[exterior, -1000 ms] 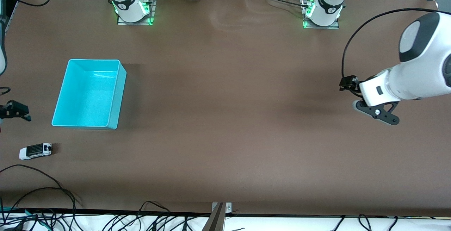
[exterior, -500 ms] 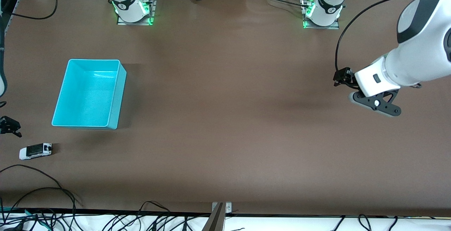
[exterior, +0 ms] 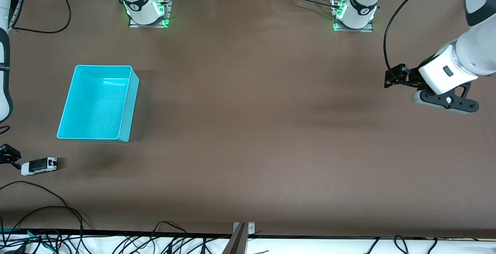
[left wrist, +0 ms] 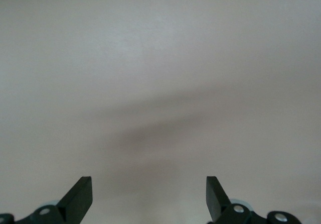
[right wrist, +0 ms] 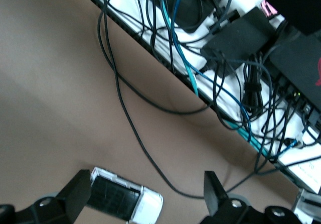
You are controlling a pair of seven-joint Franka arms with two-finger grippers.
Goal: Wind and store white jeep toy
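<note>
Brown, matte sheeting covers the table (exterior: pixel 248 130), faintly rippled near the top of the front view. The white jeep toy (exterior: pixel 38 166) lies at the lower left of that view, a small boxy shape with a ribbed black roof section, just beside the right gripper (exterior: pixel 9 155), which is cut off by the frame's left edge. In the right wrist view, the right gripper (right wrist: pixel 145 194) has its 2 dark fingers spread wide, holding nothing, with the toy (right wrist: pixel 125 198) low between them, close against 1 finger; contact is unclear. A thin black cable (right wrist: pixel 135 133) curves across the cloth. The turquoise bin (exterior: pixel 99 103), smooth plastic and rectangular, sits higher in the frame than the toy. At the right of the front view, the left gripper (exterior: pixel 393 79) hangs over bare table; its wrist view shows both fingers (left wrist: pixel 80 196) parted and empty.
</note>
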